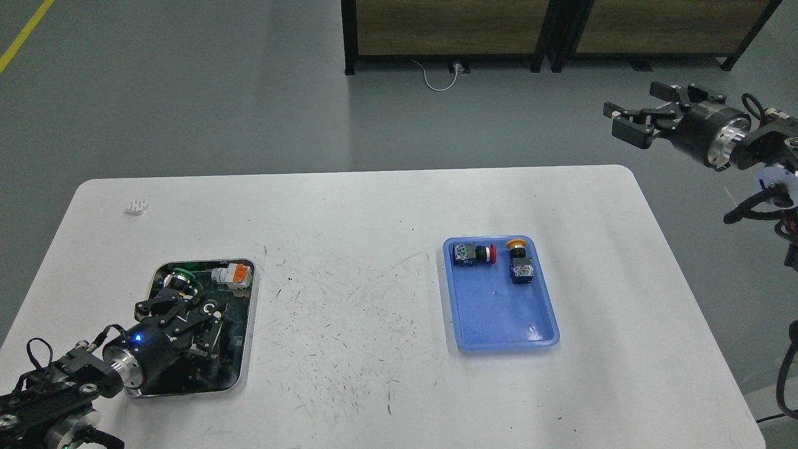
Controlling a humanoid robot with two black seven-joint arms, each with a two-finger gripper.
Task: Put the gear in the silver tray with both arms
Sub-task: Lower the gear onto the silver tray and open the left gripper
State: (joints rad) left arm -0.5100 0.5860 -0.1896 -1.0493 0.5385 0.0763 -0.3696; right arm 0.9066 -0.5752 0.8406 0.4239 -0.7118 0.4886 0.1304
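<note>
Silver tray [246, 324]: it lies on the left part of the white table [374, 206], near the front edge. It is a shiny metal rectangle with rounded corners and a raised rim; the floor is dark and mirror-like, so the parts inside are hard to separate from their reflections.

Parts in the silver tray: a green-capped button [182, 274] and a white and orange switch block [233, 274] lie at the far end, close to each other. Probably they are gear already delivered there.

Left gripper [198, 310]: it is low over the middle of the silver tray, with its black linkage fingers pointing toward the far end. Against the dark floor I cannot tell if the fingers are spread or closed, or if they hold something (a small ring shape near the tips may be a part or only a reflection).

Blue plastic tray [499, 340]: it is well apart to the right, matte with a low rim. A red-capped button [477, 254] and a yellow-capped button [520, 260] lie on their sides at its far end; I judge these wait for transfer.

Right gripper [636, 118]: raised high beyond the right table edge, fingers parted and holding nothing, likely parked so that it does not disturb.

Table surface: smooth white, with many fine dark scratches in the centre. A small white piece [136, 206] lies alone near the far left corner.
</note>
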